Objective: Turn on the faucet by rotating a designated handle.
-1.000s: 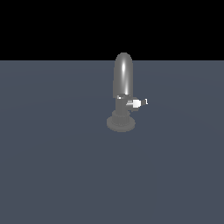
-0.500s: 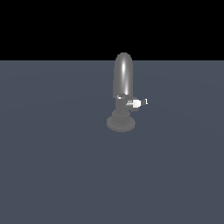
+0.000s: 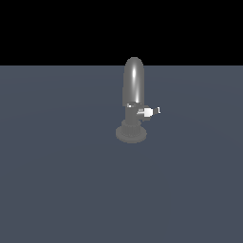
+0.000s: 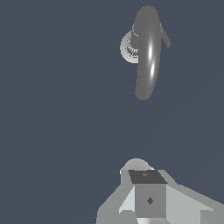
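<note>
The faucet (image 3: 134, 88) stands upright on the grey floor, a tall glossy rounded spout over a short neck and a round disc base (image 3: 131, 135). Its handle (image 3: 149, 112), a small bright stub, sticks out from the neck toward the exterior view's right. From the wrist view the faucet (image 4: 146, 52) is seen from above, and the handle (image 4: 165, 38) shows as a short grey tab beside the spout. My gripper (image 4: 146, 175) hovers well away from the faucet. Its fingers read as one closed block holding nothing. No part of the arm appears in the exterior view.
A flat dark grey-blue floor (image 3: 57, 180) stretches all around the faucet. A black background lies beyond its far edge.
</note>
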You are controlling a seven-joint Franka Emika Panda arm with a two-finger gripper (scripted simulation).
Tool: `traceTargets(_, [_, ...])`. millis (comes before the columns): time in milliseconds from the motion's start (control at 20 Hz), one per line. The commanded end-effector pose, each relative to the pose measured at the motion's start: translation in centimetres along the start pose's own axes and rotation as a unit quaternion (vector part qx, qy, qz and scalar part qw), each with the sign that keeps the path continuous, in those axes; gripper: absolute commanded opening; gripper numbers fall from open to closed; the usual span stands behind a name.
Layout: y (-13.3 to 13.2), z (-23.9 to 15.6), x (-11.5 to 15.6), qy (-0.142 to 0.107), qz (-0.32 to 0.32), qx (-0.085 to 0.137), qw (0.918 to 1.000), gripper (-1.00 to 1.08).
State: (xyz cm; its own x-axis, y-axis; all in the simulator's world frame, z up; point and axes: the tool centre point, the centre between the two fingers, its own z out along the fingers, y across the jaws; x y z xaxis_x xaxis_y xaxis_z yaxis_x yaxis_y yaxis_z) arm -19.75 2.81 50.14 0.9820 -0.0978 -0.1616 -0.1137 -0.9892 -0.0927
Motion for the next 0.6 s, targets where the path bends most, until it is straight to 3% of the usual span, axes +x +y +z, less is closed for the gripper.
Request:
traceTargets(0, [-0.2,-0.1,1.3,-0.019,0.018,0.009,0.9996,-1.0])
traceTargets(550, [-0.4,-0.2,7.3,-0.102,0.099,0.048,0.9887,-1.0])
